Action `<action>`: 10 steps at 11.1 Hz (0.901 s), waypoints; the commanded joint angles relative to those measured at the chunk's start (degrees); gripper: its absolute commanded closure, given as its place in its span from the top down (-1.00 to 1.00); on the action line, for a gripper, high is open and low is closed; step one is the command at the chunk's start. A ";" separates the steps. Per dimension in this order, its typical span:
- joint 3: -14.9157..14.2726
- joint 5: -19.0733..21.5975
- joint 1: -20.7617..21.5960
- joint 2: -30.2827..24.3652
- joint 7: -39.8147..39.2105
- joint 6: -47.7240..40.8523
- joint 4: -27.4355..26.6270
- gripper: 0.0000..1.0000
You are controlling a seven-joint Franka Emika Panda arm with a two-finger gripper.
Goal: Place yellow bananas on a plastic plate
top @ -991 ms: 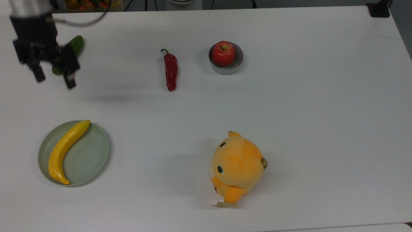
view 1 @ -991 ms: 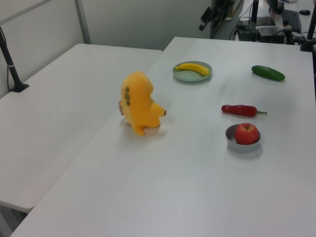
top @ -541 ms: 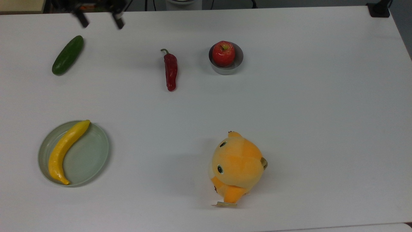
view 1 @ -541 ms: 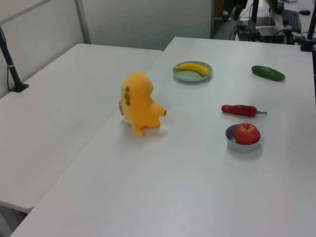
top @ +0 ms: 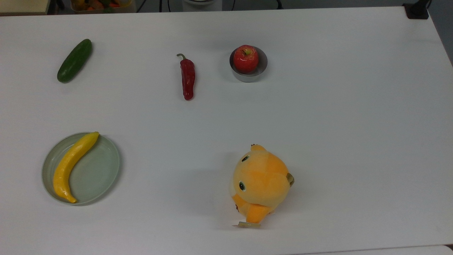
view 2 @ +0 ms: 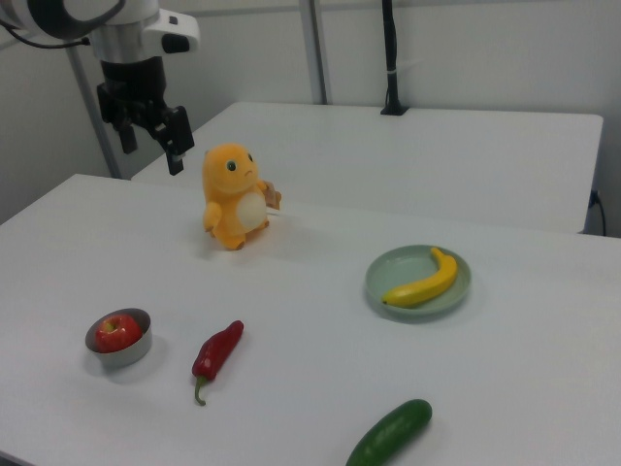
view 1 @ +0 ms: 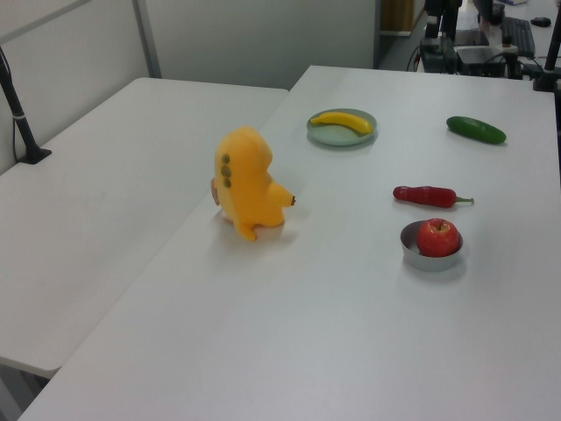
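Note:
The yellow banana [top: 70,166] lies on the pale grey-green plastic plate [top: 101,170] at the top view's lower left, curving along the plate's left side. The same banana [view 2: 424,280] and plate [view 2: 393,265] sit at the right view's middle right. My gripper [view 2: 151,155] hangs high in the air at the right view's upper left, nearer the camera than the plush toy and far from the plate. Its fingers are open with nothing between them.
A dark green cucumber [top: 74,60] lies at the top view's upper left, and a red chili pepper [top: 187,78] near the middle top. A red apple [top: 246,58] sits in a small metal bowl [top: 261,70]. An orange plush toy [top: 260,184] stands lower middle.
The gripper rose from above the cucumber, crossed the table's far edge in the top view, and left that view. Banana, plate and the other objects have not moved.

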 commanded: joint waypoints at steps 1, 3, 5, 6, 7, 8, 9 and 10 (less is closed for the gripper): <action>0.94 -2.33 1.15 -1.09 -0.56 2.24 -2.67 1.00; 0.94 -2.43 1.06 -0.56 -4.93 8.91 -4.43 1.00; 0.85 -2.95 0.97 0.76 -6.09 12.62 -4.34 1.00; 0.76 -3.65 0.88 1.11 -8.45 13.41 -4.43 1.00; 0.76 -3.74 0.71 1.37 -9.69 13.07 -4.43 1.00; 0.76 -3.66 0.62 1.38 -10.22 12.63 -4.35 1.00; 0.76 -3.74 0.62 1.38 -10.92 12.37 -4.43 1.00; 0.85 -3.74 0.62 1.29 -12.32 12.37 -4.61 1.00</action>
